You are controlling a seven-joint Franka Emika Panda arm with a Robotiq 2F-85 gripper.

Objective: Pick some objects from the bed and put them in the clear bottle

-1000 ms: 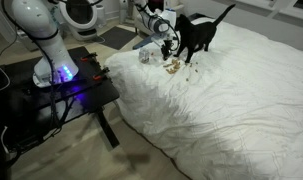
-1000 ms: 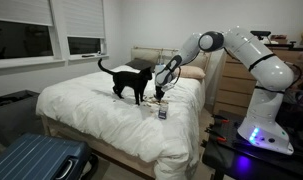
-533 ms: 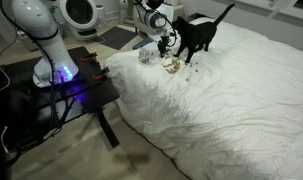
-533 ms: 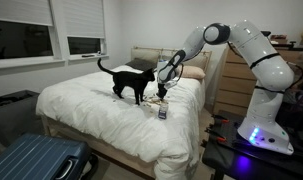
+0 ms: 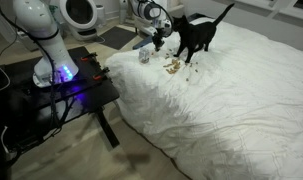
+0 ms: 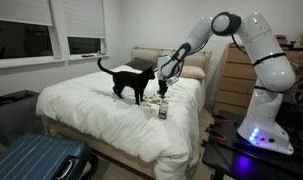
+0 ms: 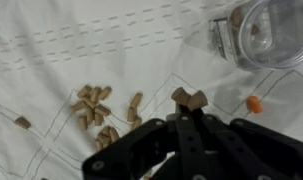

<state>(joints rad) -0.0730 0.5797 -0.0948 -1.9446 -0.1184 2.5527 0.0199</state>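
Wrist view: the gripper (image 7: 188,112) comes in from bottom centre, jaws pinched together on a tan bit (image 7: 189,98) that pokes out at the tips; whether it is one pellet or two I cannot tell. A loose cluster of pellets (image 7: 97,110) lies left of centre on the white duvet (image 7: 51,50), with one stray at the far left edge. A single orange bit (image 7: 253,103) lies right of the gripper tip. The clear bottle (image 7: 266,30) sits in the upper right corner, seen from above, cut off by the frame edge and apart from the gripper. In an exterior view the gripper (image 5: 159,35) hangs over the bed (image 5: 231,100) at upper centre, just left of a black cat (image 5: 196,35). The bottle (image 5: 145,56) stands below and left of it, the pellets (image 5: 172,66) below and right. A black table (image 5: 76,85) is at left.
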